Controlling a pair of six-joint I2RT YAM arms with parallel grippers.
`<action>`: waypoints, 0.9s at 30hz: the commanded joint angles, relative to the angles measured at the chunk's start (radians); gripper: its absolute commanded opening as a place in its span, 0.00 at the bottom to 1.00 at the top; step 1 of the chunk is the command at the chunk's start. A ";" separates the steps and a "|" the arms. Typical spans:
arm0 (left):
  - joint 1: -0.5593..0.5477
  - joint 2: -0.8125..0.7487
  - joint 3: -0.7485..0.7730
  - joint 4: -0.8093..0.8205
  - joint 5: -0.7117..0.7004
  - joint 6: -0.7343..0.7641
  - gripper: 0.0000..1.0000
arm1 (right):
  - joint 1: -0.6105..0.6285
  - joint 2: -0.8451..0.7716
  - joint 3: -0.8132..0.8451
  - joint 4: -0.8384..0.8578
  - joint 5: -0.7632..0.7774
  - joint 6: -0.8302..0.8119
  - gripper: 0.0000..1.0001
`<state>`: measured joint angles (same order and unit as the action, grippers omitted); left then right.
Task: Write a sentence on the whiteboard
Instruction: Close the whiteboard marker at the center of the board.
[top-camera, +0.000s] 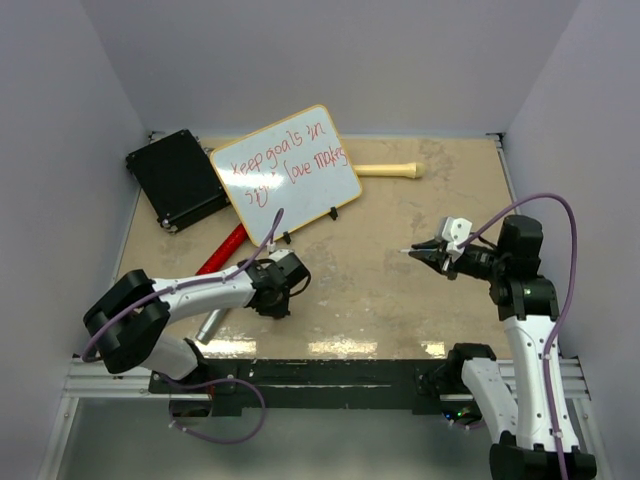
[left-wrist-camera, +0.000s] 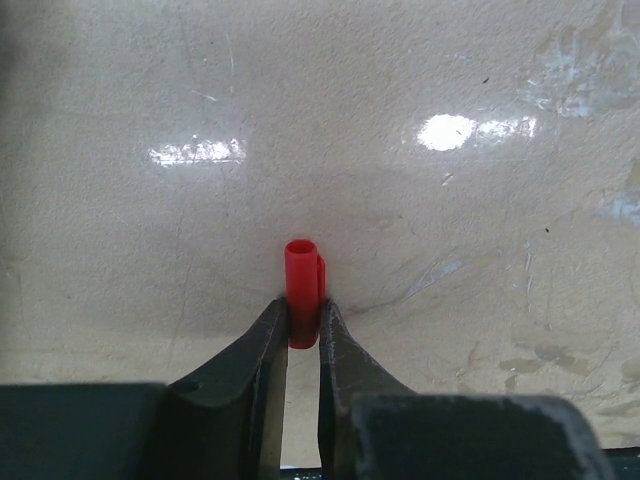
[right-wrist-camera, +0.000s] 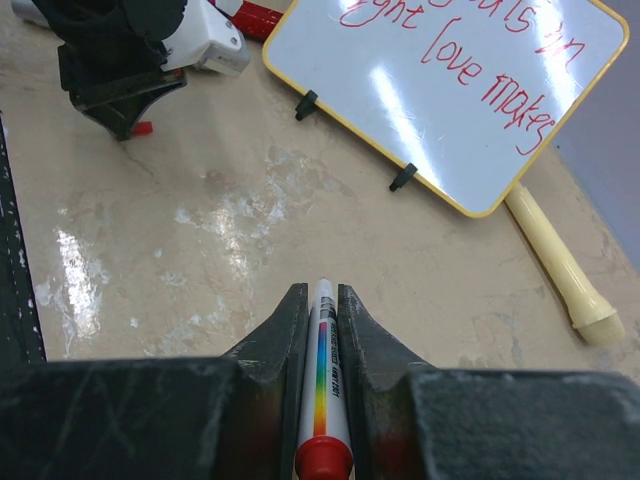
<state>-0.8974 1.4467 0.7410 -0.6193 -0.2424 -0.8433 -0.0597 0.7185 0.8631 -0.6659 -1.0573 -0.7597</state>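
- Left pincer (left-wrist-camera: 303, 325), low over the counter (left-wrist-camera: 450, 250): closed narrowly on a red cap (left-wrist-camera: 302, 285), whose open end is turned away from the wrist.
- Case (top-camera: 178, 178): seen at the far left.
- Whiteboard (top-camera: 300, 200): found just right of the case, at the far side; the sentence (top-camera: 285, 160) is written on it in two red lines.
- Right pincer (right-wrist-camera: 322, 300), raised at the right: clamped on the marker (right-wrist-camera: 322, 370), with the tip pointed toward the left arm.
- Step judged: writing appears done and capping is in hand. Next, the tip and the cap mouth must be lined up and pressed together.
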 joint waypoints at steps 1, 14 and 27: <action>0.012 0.075 -0.026 0.061 0.026 0.070 0.00 | 0.001 -0.001 0.005 -0.009 -0.024 -0.009 0.00; -0.020 0.029 0.052 0.491 0.129 0.435 0.00 | 0.015 0.336 0.125 -0.299 -0.168 -0.274 0.00; -0.098 0.113 -0.129 1.165 0.132 0.687 0.00 | 0.109 0.878 0.237 -0.603 -0.380 -0.630 0.00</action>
<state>-0.9813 1.5200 0.6571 0.2653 -0.1242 -0.2668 0.0242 1.5230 1.0832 -1.1713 -1.3128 -1.2533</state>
